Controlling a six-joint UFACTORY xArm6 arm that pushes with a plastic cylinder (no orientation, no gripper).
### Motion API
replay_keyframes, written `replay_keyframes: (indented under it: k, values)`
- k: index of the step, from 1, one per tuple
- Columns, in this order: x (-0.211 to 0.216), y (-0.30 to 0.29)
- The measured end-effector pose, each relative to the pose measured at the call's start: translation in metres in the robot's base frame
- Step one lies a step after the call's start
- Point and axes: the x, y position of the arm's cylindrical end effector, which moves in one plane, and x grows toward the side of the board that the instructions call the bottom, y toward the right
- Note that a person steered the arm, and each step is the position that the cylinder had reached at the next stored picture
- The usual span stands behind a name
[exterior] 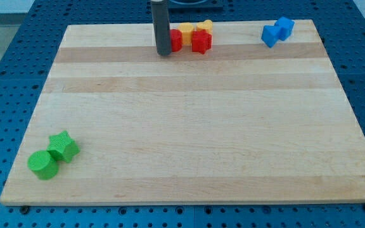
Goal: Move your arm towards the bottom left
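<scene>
Tip (164, 53), bare and holding nothing, seemingly touching the partly hidden red block (177, 40), should slide diagonally toward the green star (63, 146).

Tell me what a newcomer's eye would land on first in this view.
First the dark rod at the view's top, my tip resting on the wooden board just left of a tight cluster: two red blocks with two yellow blocks behind them. Next come the two blue blocks at the top right, then the green cylinder and green star touching at the bottom left.
</scene>
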Motion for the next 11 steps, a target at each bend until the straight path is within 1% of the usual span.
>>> replay_keyframes:
  k: [2,3,5,7,8,9,10,11]
  values:
    - [0.069,-0.027]
    - [0.107,-0.027]
    - [0.204,-0.032]
    - [0.298,-0.063]
    - [0.319,-0.086]
    - [0.318,-0.118]
    - [0.318,-0.166]
    - [0.317,-0.193]
